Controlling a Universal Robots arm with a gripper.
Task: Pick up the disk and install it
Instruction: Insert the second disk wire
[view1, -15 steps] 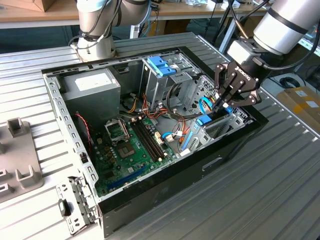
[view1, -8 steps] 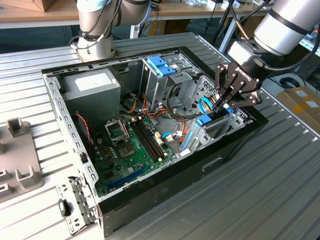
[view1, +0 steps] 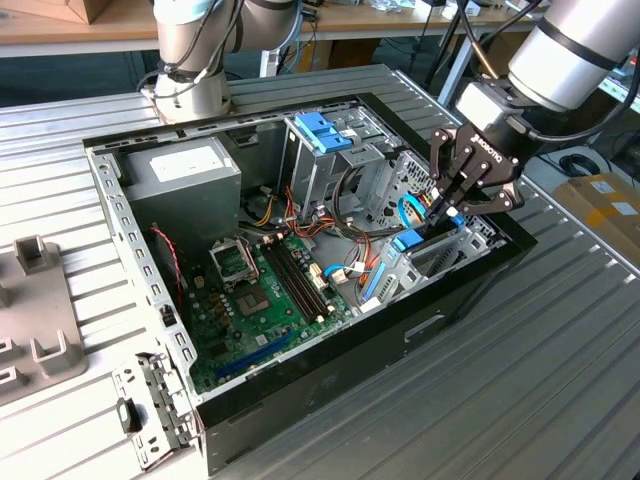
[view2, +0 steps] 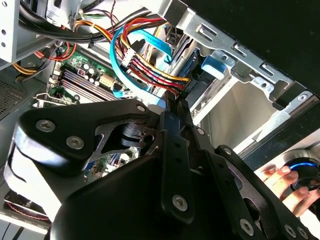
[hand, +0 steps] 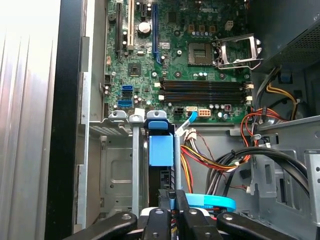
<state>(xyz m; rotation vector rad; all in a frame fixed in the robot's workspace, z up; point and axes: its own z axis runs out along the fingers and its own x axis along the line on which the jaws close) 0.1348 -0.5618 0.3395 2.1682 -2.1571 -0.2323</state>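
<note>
The disk (view1: 408, 241), a drive in a light-blue carrier, stands on edge in the metal drive bay at the exterior view's right end of the open computer case (view1: 300, 370). In the first wrist view the disk's (hand: 161, 150) blue carrier sits between two upright metal rails. My gripper (view1: 443, 213) reaches down into that bay from the right. Both wrist views show its black fingers drawn together, gripper (hand: 174, 196) just at the disk's near end and beside the bundle of coloured cables, gripper (view2: 172, 102). Something thin is between the fingers.
The case holds a green motherboard (view1: 265, 285), a grey power supply (view1: 185, 175) and an upright drive cage with a blue handle (view1: 322, 130). Coloured wires (hand: 210, 162) and a blue flat cable (hand: 210, 202) crowd the bay. A person's hand (view2: 282, 182) rests outside the case.
</note>
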